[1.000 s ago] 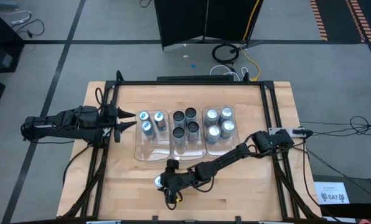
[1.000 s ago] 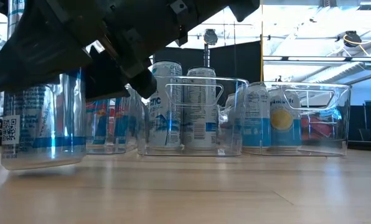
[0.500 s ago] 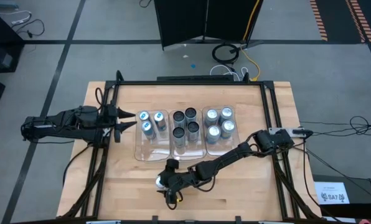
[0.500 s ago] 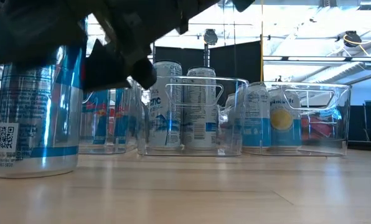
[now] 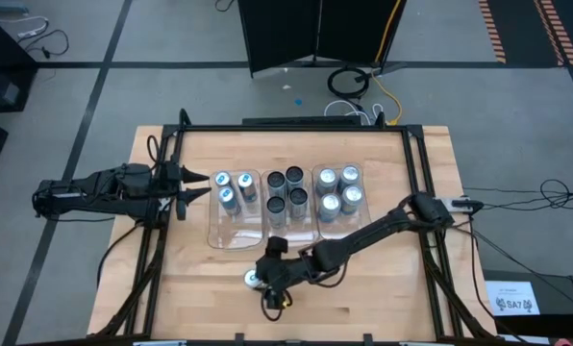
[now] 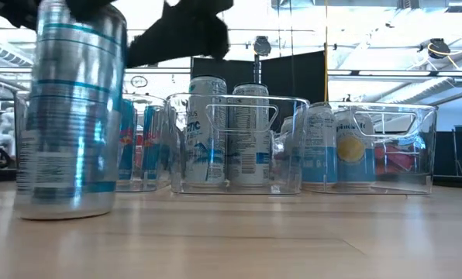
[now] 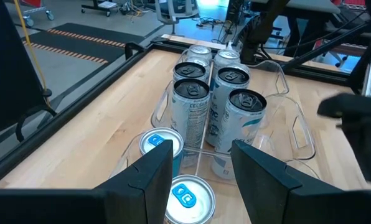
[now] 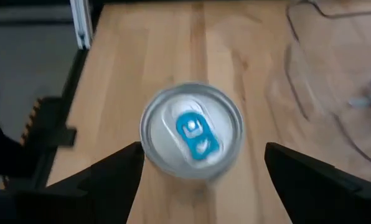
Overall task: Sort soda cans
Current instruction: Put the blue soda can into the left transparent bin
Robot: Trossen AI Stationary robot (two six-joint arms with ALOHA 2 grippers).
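silver blue-tabbed soda can point(image 5: 254, 280) stands near the front table edge point(image 5: 296, 336), flanked untouched by the right gripper's point(image 5: 260, 279) spread fingers; 3, 4, 4 cans fill 3 clear trays point(image 5: 231, 234); left gripper point(image 5: 195, 186) is parted.

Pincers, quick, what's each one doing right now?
Left pincer: open, empty, by the left tray.
Right pincer: open above a blue-tabbed can, not gripping.

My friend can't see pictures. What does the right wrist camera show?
A silver can with a blue tab stands upright on the wooden table, seen from above. The right gripper has its jaws open, one on each side of the can.
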